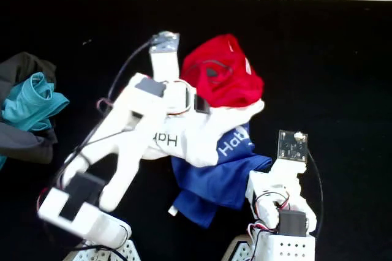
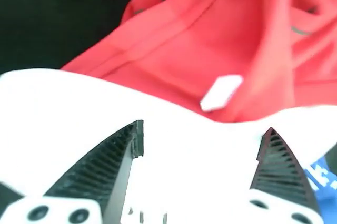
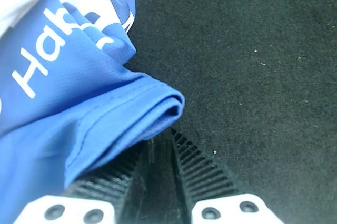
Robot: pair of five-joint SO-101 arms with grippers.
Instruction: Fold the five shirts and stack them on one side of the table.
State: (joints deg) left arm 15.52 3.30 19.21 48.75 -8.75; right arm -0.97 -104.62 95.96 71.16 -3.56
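– Worrying about that centre pile: my left end effector [image 2: 204, 127] is spread over the white shirt [image 2: 79, 98], which overlaps the red shirt [image 2: 210, 40] and blue shirt [image 3: 68, 113].
– And the right end effector [image 3: 164, 135]?
– Nearly pressed together at the blue hem; grip unclear. Pulling now could drag all three, bunching them or sliding one off the near edge of the worktop [image 1: 343, 59].

Five shirts: red [image 1: 223, 77], white [image 1: 211, 127], blue [image 1: 214, 184], teal [image 1: 30, 102], dark grey [image 1: 24, 141]; two arms [image 1: 122, 144] [image 1: 282, 206]
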